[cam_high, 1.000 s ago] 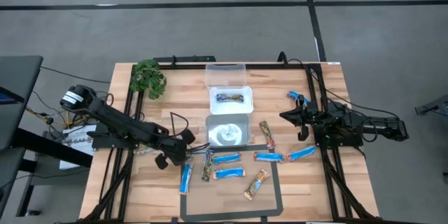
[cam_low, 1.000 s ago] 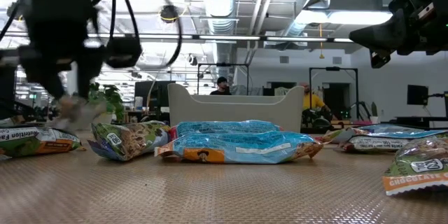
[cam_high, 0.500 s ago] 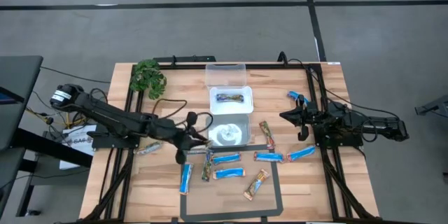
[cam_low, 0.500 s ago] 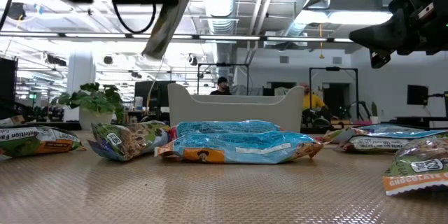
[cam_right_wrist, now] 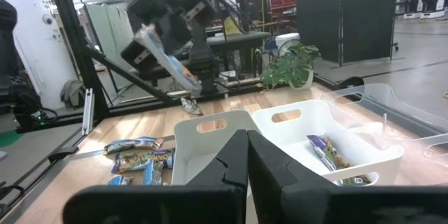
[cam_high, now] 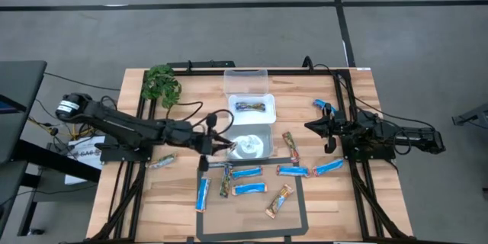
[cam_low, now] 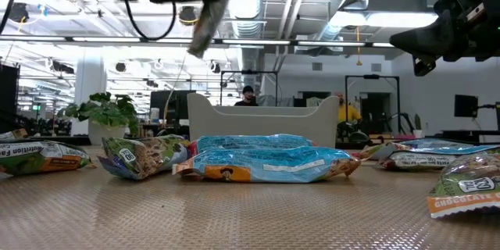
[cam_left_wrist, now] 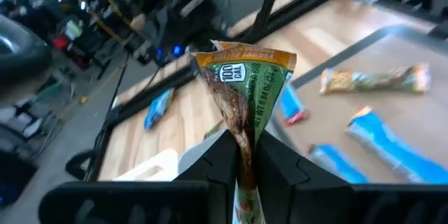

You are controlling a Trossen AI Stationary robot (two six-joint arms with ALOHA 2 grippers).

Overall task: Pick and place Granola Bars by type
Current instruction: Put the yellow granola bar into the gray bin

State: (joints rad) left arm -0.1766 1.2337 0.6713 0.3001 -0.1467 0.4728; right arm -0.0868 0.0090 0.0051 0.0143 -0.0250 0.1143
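The left claw is clamped on a green-and-tan bar, holding it in the air just beside the near white bin, on the bin's left side in the high view. The pinch sits around the middle of the wrapper, and the bar sticks out on both sides of the fingers. Judging by that, the bar is light and fairly stiff along its length, but the foil wrapper is thin, crinkly and likely slippery. A pinch across the flat middle probably holds steadier than one on the crimped end.

The other Granola Bars lie flat on the desk just in front of the near white bin, several blue and a few tan or multicoloured; one blue bar lies well to the bin's right. The far white bin, touching the near one, already holds a dark bar.

The right claw waits well to the right of the near white bin, its fingers nearly together with nothing between them.

Hard to make out: the held bar's calorie and weight print is readable but its flavour name is not, so its type is a guess by colour. In the low view the near bin's floor is hidden behind its wall, and the high view shows only a pale glare there
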